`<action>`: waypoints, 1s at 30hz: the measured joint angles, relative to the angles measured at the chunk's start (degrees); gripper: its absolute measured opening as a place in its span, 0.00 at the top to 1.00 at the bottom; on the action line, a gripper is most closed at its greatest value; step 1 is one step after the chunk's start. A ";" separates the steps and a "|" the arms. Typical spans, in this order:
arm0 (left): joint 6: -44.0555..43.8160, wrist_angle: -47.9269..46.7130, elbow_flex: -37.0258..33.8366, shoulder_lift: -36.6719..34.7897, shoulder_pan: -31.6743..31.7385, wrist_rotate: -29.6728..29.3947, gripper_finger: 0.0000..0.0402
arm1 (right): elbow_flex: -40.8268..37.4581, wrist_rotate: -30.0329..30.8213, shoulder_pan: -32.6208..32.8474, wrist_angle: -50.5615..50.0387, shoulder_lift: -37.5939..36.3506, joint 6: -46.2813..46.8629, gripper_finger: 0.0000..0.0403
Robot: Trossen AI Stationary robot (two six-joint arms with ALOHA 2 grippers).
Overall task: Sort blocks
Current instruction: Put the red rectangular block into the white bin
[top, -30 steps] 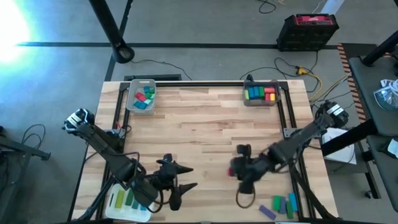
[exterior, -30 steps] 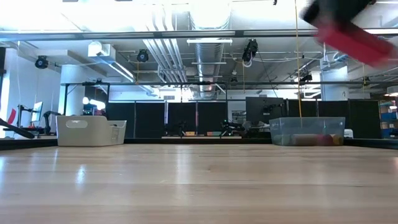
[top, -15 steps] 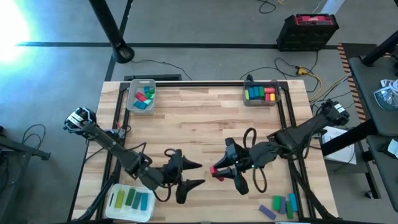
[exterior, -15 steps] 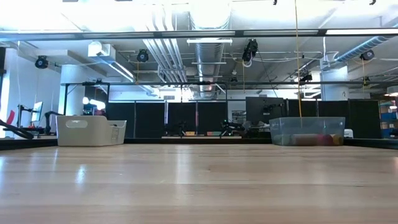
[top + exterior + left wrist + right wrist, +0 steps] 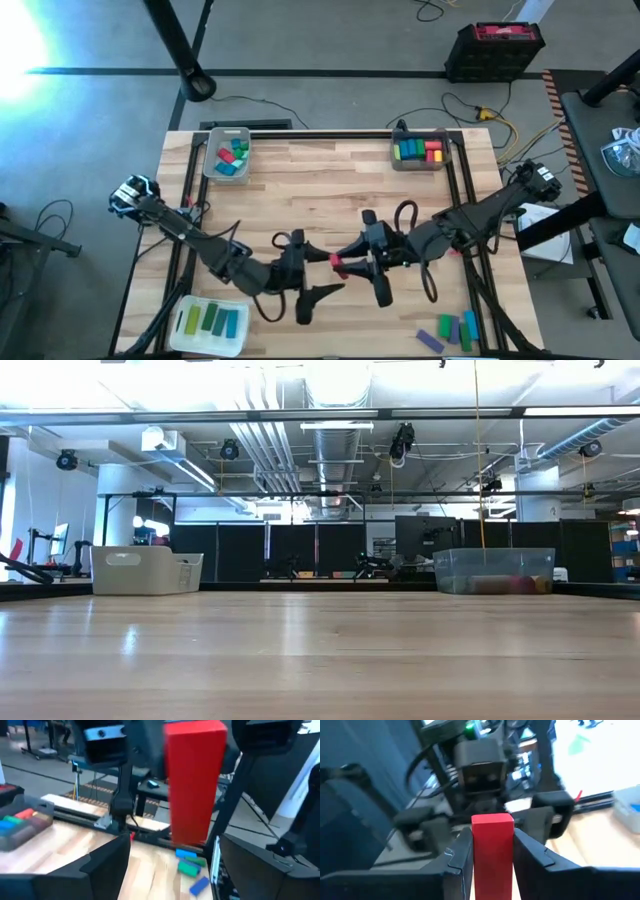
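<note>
Red bar (image 5: 492, 851) is pinched in my right gripper (image 5: 343, 268), offered to the spread left gripper (image 5: 318, 280); next, I'd judge, left must close.

We cannot see either arm in the low view, nor any block lying on the bench (image 5: 320, 650). The clear tray (image 5: 495, 571) at the far right there shows only a smear of colour inside. From the left wrist, the red block (image 5: 194, 780) is blurred and runs off the picture's upper edge. From the right wrist, its lower end is cut off.
</note>
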 joint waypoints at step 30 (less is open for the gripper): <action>-17.62 -57.46 25.85 0.94 -5.91 3.02 0.77 | 0.07 7.45 0.00 3.21 0.70 1.78 0.30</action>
